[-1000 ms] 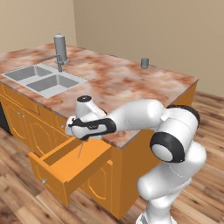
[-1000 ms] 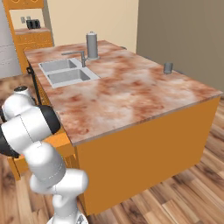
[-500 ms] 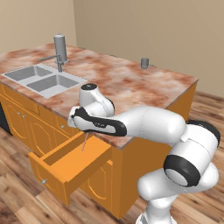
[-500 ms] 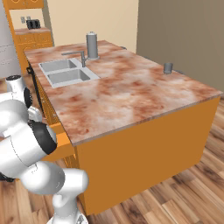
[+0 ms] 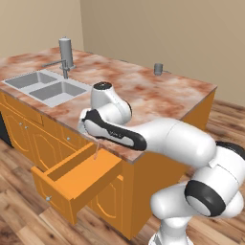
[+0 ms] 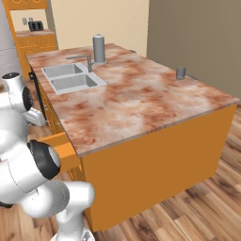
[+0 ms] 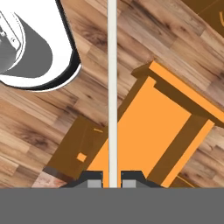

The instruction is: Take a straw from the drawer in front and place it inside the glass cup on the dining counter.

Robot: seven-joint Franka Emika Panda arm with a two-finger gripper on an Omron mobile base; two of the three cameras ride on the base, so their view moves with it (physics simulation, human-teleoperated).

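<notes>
The straw point(image 7: 112, 87) is a very thin, pale cream stick, perfectly straight and plain along its whole visible length; in the hand view it runs up the middle of the frame from between the finger tips to the top edge; in the left base view it shows as a short pale sliver point(image 5: 95, 150) hanging below the hand, its long axis close to upright, lower end pointing down toward the open drawer. The gripper point(image 7: 112, 178) is pinched closed on the straw, its two dark tips pressed to either side of the stick; the hand sits just above the drawer, at the edge of the dining counter point(image 5: 143, 91).

The drawer point(image 5: 79, 179) is pulled out from the cabinet front, a shallow orange box with a flat front panel and a small round knob point(image 5: 48, 197) on it; its floor looks bare in the left base view, and the hand view shows the same flat orange bottom point(image 7: 148, 131) beside the straw. The glass cup point(image 5: 158, 69) stands upright near the far edge of the marbled slab, well apart from the hand; it is a small grey translucent tumbler point(image 6: 180, 73), and whether anything lies inside it is too small to tell. A double sink point(image 5: 45, 88) is sunk into the counter's left part; its basins look bare.
</notes>
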